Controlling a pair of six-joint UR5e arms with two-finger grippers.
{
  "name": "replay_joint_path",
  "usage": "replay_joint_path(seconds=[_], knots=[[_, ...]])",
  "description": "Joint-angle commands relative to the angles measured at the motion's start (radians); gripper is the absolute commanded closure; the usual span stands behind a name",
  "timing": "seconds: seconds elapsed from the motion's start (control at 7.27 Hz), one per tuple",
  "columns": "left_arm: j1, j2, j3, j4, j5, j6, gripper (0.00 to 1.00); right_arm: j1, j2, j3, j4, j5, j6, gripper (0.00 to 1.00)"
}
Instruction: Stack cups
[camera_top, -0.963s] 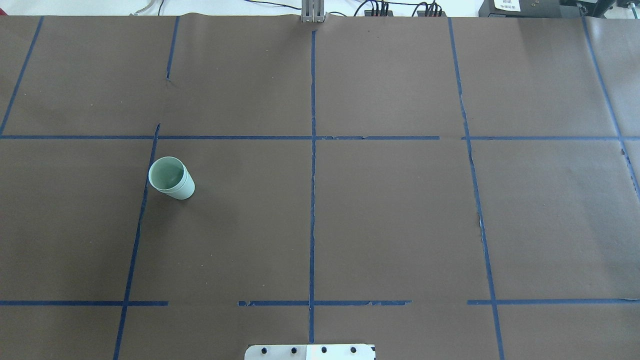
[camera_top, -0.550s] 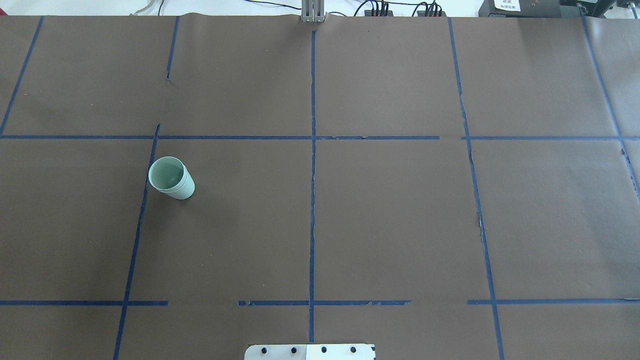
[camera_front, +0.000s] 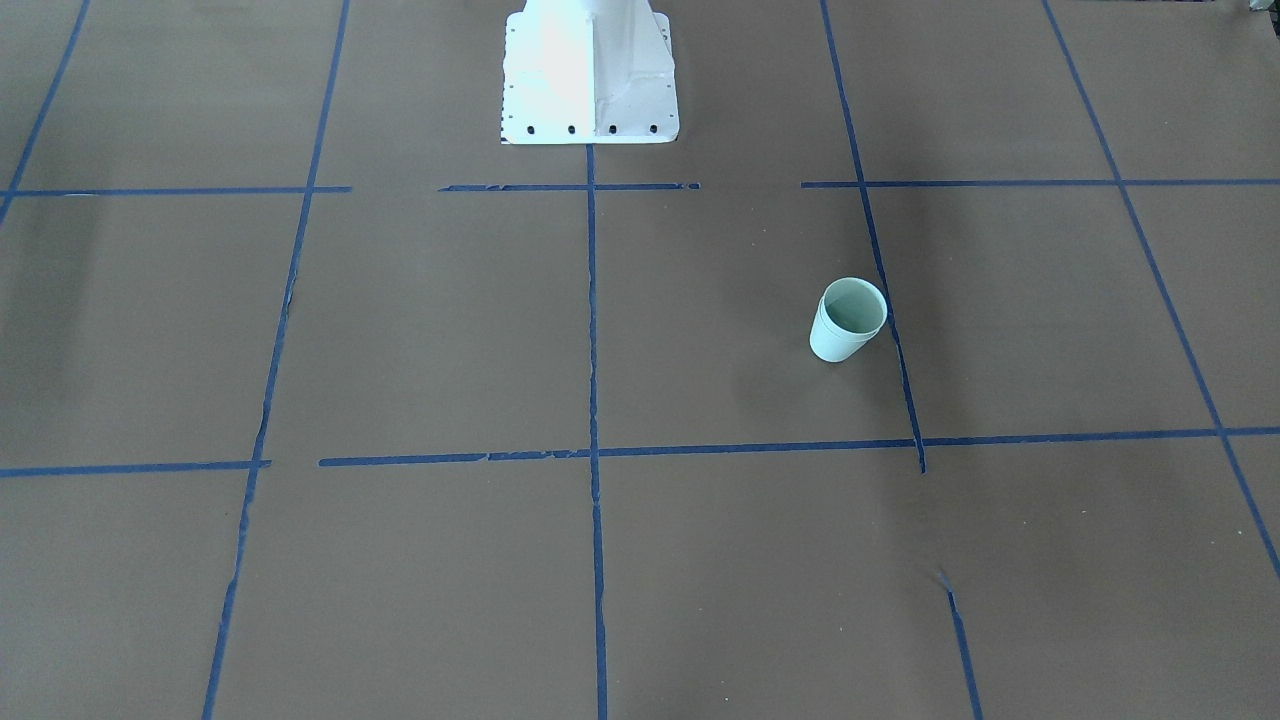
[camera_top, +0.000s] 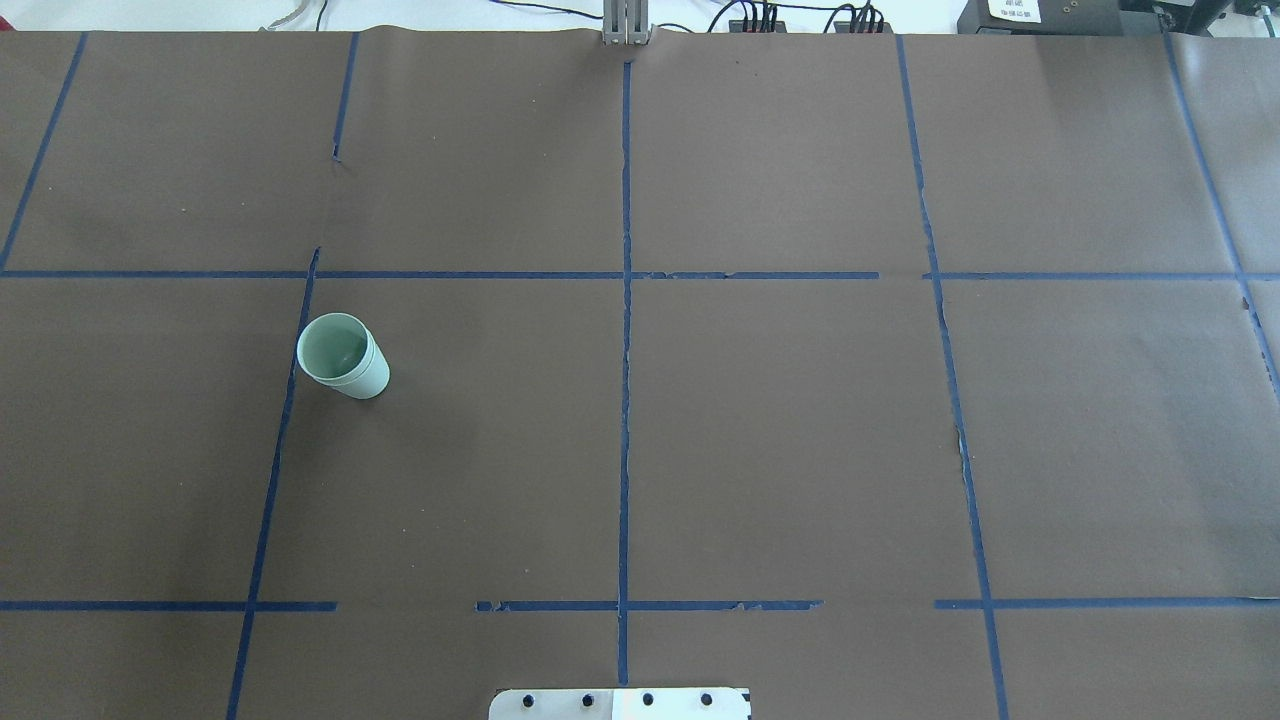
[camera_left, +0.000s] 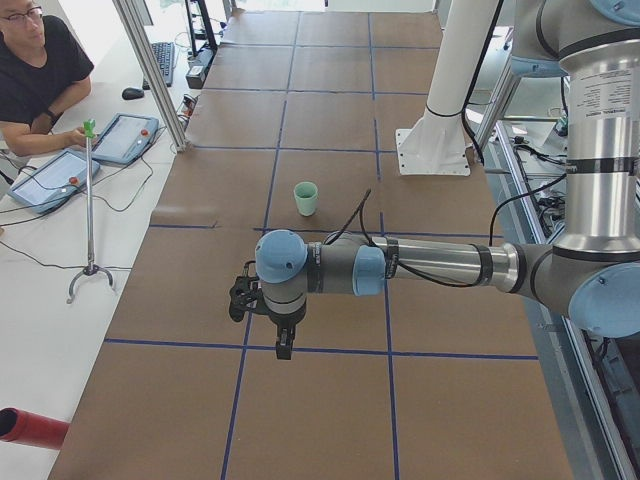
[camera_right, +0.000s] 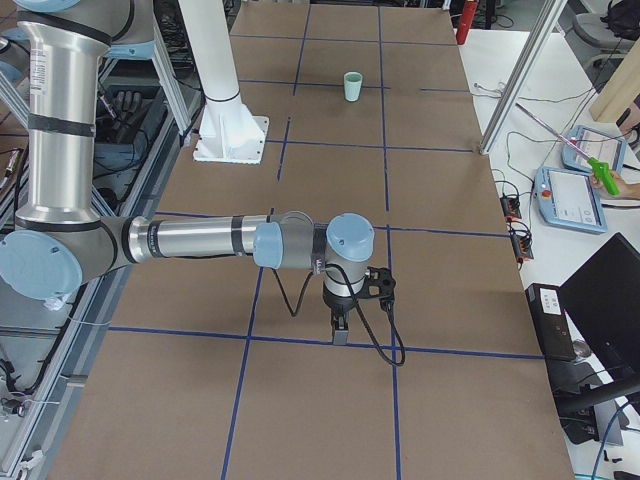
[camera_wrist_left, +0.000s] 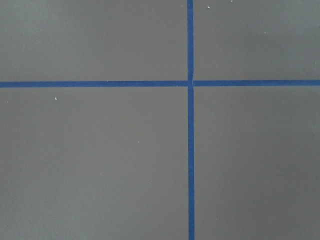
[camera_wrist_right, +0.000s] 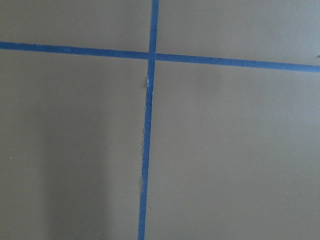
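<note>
The pale mint-green cups (camera_top: 343, 356) stand upright on the brown table cover, left of centre. A double rim line shows, so one cup sits nested inside the other. They also show in the front-facing view (camera_front: 848, 320), the left side view (camera_left: 305, 198) and the right side view (camera_right: 352, 86). My left gripper (camera_left: 284, 350) shows only in the left side view, pointing down, well short of the cups. My right gripper (camera_right: 340, 336) shows only in the right side view, far from the cups. I cannot tell whether either is open or shut. Both wrist views show only bare cover and blue tape.
Blue tape lines (camera_top: 625, 400) divide the brown cover into a grid. The white robot base plate (camera_front: 590, 100) stands at the near middle edge. An operator (camera_left: 35, 80) sits with tablets (camera_left: 125, 138) beyond the far edge, beside a thin stand (camera_left: 90, 210).
</note>
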Motion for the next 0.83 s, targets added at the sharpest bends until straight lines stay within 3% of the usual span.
replay_joint_path(seconds=[0.0, 0.69], knots=[[0.001, -0.013, 0.019, -0.098, -0.005, 0.007, 0.0, 0.0, 0.0, 0.0, 0.0, -0.001, 0.0, 0.0], [0.001, -0.009, 0.03, -0.086, -0.004, -0.006, 0.0, 0.0, 0.0, 0.0, 0.0, -0.001, 0.0, 0.0]])
